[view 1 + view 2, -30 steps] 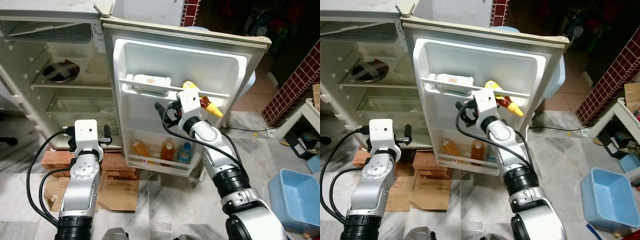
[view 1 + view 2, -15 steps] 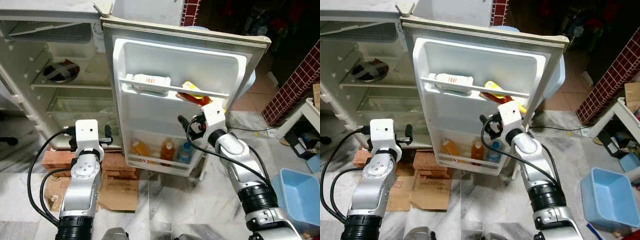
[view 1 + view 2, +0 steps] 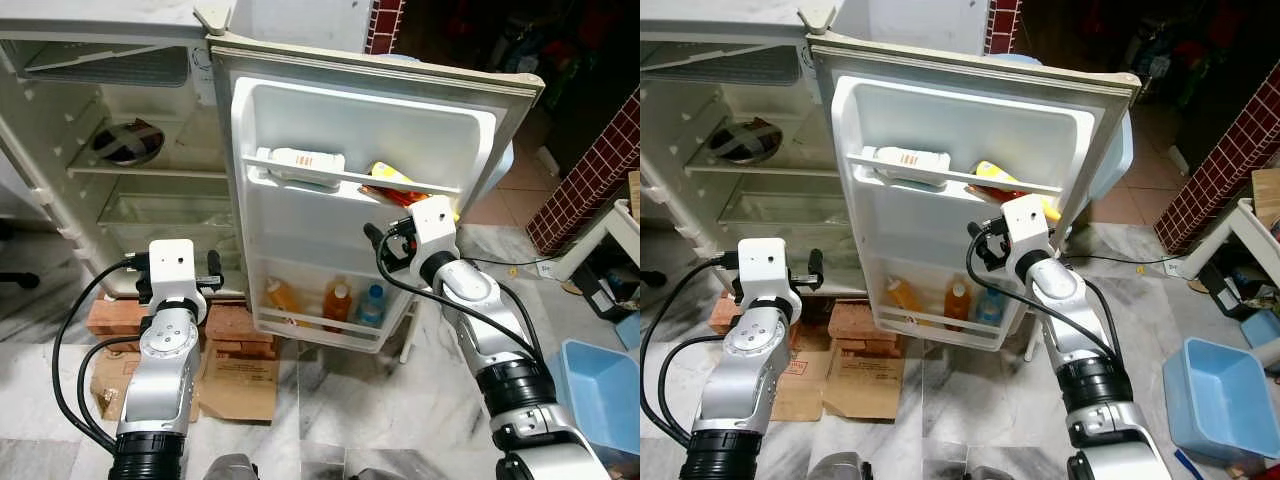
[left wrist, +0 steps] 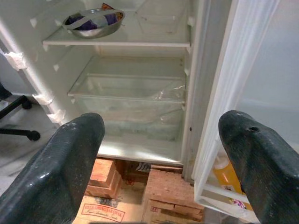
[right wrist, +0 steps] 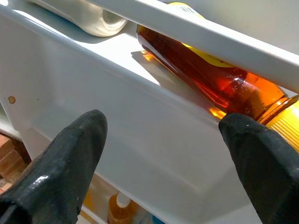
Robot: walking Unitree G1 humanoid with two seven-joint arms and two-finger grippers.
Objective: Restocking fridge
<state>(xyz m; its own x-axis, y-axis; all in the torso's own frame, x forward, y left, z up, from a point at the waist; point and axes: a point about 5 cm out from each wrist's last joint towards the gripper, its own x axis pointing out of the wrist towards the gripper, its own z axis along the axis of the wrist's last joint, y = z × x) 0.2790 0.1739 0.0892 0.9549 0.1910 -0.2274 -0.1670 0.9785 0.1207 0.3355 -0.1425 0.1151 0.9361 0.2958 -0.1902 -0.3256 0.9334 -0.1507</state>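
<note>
Two black fingers of the right gripper (image 5: 154, 154) are spread apart, holding nothing, just below the amber bottle (image 5: 210, 77) lying on the fridge door (image 3: 300, 215) shelf. I think it should back away slowly. The left gripper (image 4: 163, 154) is wide too.

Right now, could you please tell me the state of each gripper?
Left gripper: open, holding nothing.
Right gripper: open, empty, by the fridge door.
</note>
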